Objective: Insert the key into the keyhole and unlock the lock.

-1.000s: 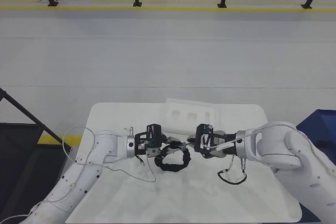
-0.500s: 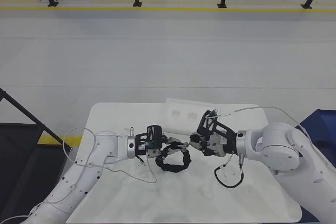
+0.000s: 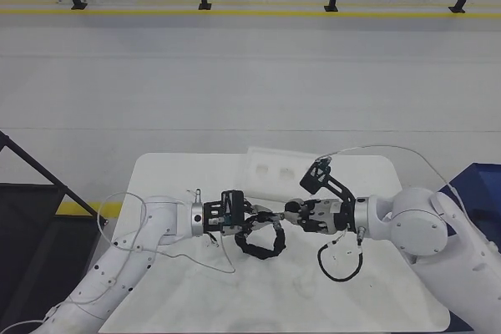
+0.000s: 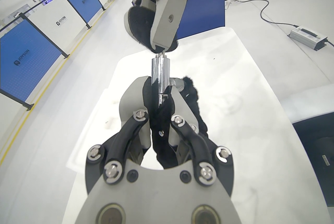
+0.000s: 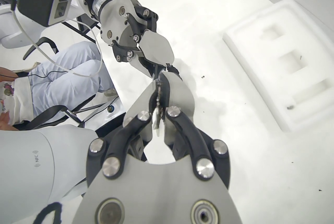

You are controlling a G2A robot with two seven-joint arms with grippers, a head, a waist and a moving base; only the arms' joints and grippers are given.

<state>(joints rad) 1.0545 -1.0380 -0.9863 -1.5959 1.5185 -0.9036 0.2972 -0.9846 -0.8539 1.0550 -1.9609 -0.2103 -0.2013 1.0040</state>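
Over the last second the right wrist has rolled, swinging its camera bracket up off the table side, and the right gripper (image 3: 290,210) has stayed up against the lock in the left gripper (image 3: 249,219); the left arm has hardly shifted. The left gripper (image 4: 159,94) is clamped on the lock (image 4: 161,71), its pads pinching the lower half of the chrome barrel; the lock's black cable loop (image 3: 259,242) hangs below it over the table (image 3: 192,284). The right gripper (image 5: 160,84) is pinched tight on the key (image 5: 158,102), with the blade poking past the fingertips; the blade tip meets the barrel's free end, but how deep it sits cannot be told. Both are held above the middle of the white table; a white foam tray (image 3: 280,171) with rectangular pockets lies at the far edge; beyond is pale floor (image 3: 250,83) with a yellow line (image 3: 250,12), and blue barriers (image 4: 28,58) stand in the hall. The barrel's long axis runs across the table from one gripper to the other, free end facing the right gripper; the key lies in line with it, blade pointing at the left gripper.
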